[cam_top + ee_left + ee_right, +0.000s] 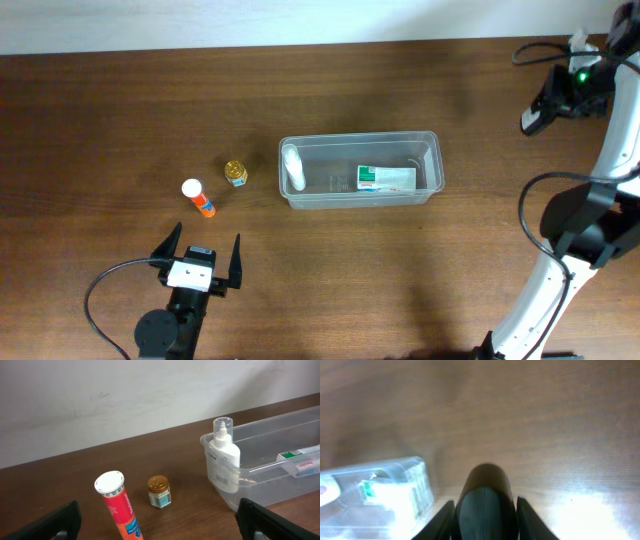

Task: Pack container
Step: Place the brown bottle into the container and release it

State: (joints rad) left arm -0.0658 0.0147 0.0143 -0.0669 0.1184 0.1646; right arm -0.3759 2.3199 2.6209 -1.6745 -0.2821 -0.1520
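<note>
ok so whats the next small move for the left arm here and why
Probably ease the left gripper forward toward the orange tube. Its jaws are wide open and empty, and the tube stands on the table just ahead, outside the container. The white bottle and the green-and-white box are already inside; the tube and the small gold-lidded jar are not yet packed.

Right-wrist view blurred, glare-washed; other views evenly lit.
</note>
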